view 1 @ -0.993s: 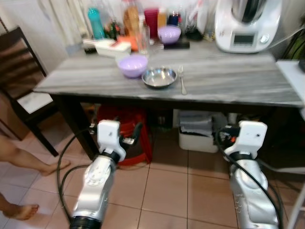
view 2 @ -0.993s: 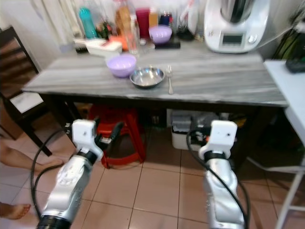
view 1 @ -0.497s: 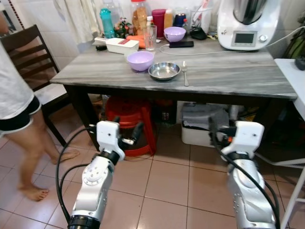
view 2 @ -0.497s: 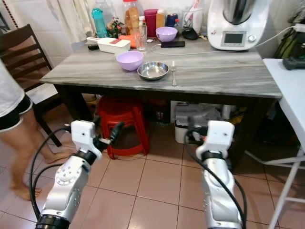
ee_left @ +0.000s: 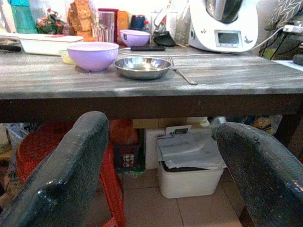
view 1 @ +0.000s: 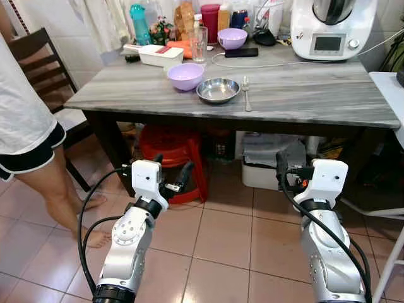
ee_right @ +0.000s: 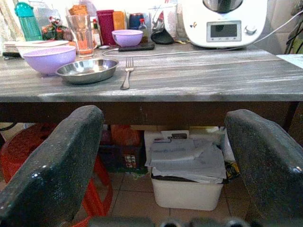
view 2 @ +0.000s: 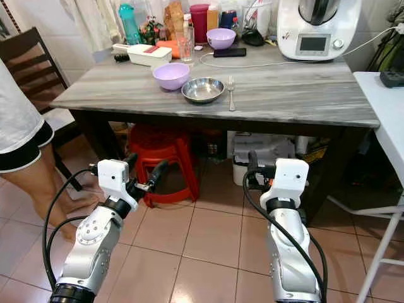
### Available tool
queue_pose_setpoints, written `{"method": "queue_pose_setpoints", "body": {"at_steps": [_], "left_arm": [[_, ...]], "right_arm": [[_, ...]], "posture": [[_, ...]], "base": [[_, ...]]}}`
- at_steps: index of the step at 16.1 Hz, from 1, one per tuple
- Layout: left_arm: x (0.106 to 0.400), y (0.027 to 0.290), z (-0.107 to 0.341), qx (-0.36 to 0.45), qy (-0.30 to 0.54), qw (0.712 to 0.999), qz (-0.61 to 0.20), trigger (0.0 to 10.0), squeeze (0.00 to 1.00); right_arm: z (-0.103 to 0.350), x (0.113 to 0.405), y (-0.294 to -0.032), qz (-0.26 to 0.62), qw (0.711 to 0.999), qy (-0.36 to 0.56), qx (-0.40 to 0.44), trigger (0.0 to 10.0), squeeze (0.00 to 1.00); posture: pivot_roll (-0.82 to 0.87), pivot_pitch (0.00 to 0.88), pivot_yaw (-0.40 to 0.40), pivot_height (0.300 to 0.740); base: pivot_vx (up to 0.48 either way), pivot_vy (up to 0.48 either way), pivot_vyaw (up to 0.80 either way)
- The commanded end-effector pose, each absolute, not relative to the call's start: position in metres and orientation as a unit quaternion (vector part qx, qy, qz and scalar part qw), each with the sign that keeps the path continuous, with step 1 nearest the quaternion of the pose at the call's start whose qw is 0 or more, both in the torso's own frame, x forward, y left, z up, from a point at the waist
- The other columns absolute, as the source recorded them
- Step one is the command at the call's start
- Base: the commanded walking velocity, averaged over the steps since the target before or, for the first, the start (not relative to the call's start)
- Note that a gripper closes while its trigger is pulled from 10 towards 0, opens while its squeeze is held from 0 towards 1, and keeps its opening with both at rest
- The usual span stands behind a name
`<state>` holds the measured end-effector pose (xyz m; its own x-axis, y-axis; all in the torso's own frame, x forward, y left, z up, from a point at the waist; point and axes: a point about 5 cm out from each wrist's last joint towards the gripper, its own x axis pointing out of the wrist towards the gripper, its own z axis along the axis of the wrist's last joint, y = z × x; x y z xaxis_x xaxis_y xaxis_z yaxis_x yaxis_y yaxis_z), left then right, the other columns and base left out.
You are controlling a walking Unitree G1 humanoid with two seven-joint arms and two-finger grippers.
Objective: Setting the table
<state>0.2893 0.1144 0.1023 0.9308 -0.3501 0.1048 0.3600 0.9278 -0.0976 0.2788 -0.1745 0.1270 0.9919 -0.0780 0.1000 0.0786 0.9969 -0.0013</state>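
**Two empty end effectors held up, short of the table**

Both arms were raised in front of the robot at a height above the tabletop, which read to me as a carrying posture for the approach, not a reach. The left end effector had its two black fingers spread wide with nothing between them, and the right end effector was likewise parted and empty, presumably so either could close on a dish once within range.

Ahead of and a little below both end effectors stood the grey table. Near its front edge, down and forward of the left end effector, sat a steel bowl with a lilac bowl just beside it on the far-left side and a fork lying just beside it on the other. That trio looked like one place setting already begun. A second lilac bowl, a drinking glass, a white box and a kitchen machine stood farther back, well beyond either end effector's reach.

Below the table, directly past the left end effector, was a red stool; past the right one, a white bin. A person stood off to the left end effector's outer side, beside a dark chair.

My judgement: the robot needed to close the gap first.
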Motion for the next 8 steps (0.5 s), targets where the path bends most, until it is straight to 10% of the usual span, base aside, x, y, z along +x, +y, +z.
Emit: {"method": "queue_pose_setpoints", "body": {"at_steps": [1,8], "left_arm": [[0.2906,0.1175,0.1064,-0.052,-0.048,0.980,-0.184,10.0,0.00],[0.2904,0.1162,0.1057,-0.053,-0.046,0.979,-0.190,10.0,0.00]], "right_arm": [[0.1274,0.2803,-0.1713,-0.033,0.998,-0.050,-0.001,10.0,0.00],[0.1261,0.2797,-0.1720,-0.033,0.998,-0.048,0.000,10.0,0.00]], "posture": [[-0.13,0.005,0.096,0.740],[-0.13,0.005,0.096,0.740]], "base": [[0.000,-0.266,0.00],[0.000,-0.263,0.00]]}}
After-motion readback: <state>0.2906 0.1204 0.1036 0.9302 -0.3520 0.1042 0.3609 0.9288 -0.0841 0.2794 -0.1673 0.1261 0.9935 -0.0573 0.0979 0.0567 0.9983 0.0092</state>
